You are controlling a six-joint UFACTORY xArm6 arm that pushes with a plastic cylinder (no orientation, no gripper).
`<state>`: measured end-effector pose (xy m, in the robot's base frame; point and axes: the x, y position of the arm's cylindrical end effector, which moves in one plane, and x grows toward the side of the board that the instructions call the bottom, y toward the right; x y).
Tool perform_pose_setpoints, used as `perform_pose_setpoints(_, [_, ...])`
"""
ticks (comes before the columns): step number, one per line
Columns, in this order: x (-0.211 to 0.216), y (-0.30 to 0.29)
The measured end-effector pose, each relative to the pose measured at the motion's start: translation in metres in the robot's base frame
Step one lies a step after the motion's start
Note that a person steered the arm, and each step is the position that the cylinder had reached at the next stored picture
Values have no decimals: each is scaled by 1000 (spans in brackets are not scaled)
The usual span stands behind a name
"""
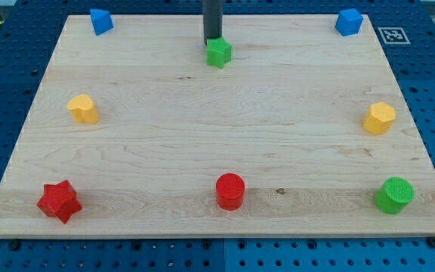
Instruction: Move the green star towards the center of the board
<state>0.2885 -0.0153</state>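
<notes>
1. Nearest the camera, a matte red star (58, 201) sits at 7 o'clock, a red cylinder (230, 190) at 6 and a green cylinder (394, 195) at 5.
2. Pale wooden board (202, 136), grain running across.
3. Green star (218, 52) sits at 12 o'clock, near the board's top edge.
4. My tip (214, 40), a plain dark rod with nothing to open or clamp, touches the green star's top side.

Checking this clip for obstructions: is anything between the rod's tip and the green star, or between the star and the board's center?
Nothing visible. My tip sits right against the green star on its top side. The wooden board shows bare wood from the star down to its center; the other blocks lie near the edges.
</notes>
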Motion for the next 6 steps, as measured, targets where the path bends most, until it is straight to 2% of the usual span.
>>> perform_pose_setpoints(1, [14,-6])
perform_pose_setpoints(2, [-15,1])
perform_pose_setpoints(3, [-41,37])
perform_pose_setpoints(6, [41,1])
